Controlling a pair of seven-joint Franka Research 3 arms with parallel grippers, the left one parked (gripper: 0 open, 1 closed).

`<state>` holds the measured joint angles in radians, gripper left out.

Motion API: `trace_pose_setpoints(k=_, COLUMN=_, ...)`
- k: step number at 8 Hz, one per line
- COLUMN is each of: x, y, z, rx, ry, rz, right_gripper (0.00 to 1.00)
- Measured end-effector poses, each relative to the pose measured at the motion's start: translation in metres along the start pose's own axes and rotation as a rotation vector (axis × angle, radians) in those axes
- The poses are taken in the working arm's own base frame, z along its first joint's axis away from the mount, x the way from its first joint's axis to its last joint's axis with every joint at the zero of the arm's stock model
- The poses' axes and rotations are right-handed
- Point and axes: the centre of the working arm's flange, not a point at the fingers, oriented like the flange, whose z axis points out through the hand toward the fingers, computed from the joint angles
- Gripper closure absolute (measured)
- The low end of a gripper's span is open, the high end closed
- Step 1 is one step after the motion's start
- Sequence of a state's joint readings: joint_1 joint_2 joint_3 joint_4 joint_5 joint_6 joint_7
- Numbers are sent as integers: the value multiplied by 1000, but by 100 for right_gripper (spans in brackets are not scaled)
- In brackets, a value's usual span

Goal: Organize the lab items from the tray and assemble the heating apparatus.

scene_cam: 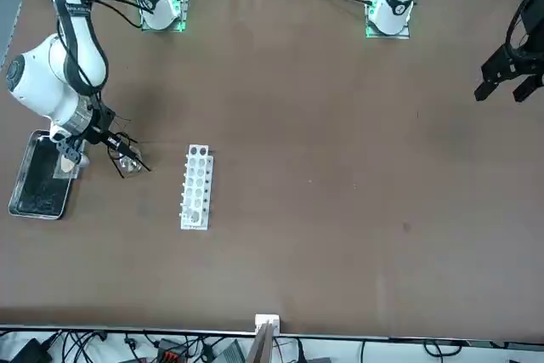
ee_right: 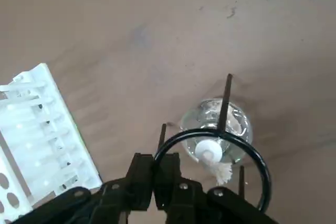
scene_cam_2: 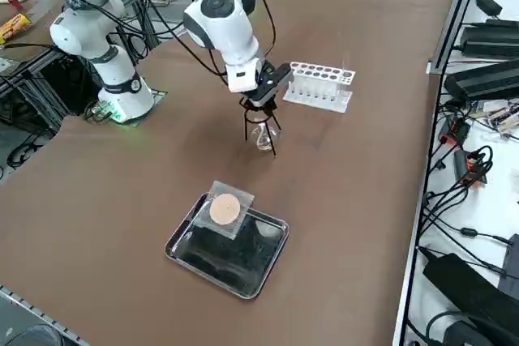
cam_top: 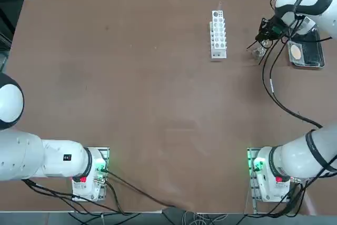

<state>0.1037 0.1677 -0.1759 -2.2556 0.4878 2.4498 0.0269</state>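
Observation:
My right gripper is shut on the ring of the thin black wire tripod. It holds the tripod upright over the small clear glass burner, which stands on the table. In the right wrist view the tripod ring circles the white wick of the burner, with the legs around the glass. I cannot tell whether the feet touch the table. The grey mesh square with a tan centre lies at one edge of the shiny metal tray, partly over its rim. From overhead, my gripper is just left of the tray.
A white test-tube rack stands a little to the left of the burner, also seen as the rack close beside my fingers. My arm's black cable hangs over the table between its base and the wrist.

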Motion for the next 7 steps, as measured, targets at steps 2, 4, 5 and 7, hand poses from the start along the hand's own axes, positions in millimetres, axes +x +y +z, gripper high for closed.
trace_pose_setpoints(k=2, x=0, y=2, z=2, rx=-3, ry=-3, rz=2, right_gripper=94)
trace_pose_setpoints(k=4, x=1, y=3, z=5, rx=-6, ry=-7, rz=4, right_gripper=92)
trace_pose_setpoints(k=5, x=1, y=3, z=6, rx=-7, ry=-7, rz=4, right_gripper=76)
trace_pose_setpoints(k=7, x=2, y=1, z=6, rx=-6, ry=-5, rz=1, right_gripper=42)
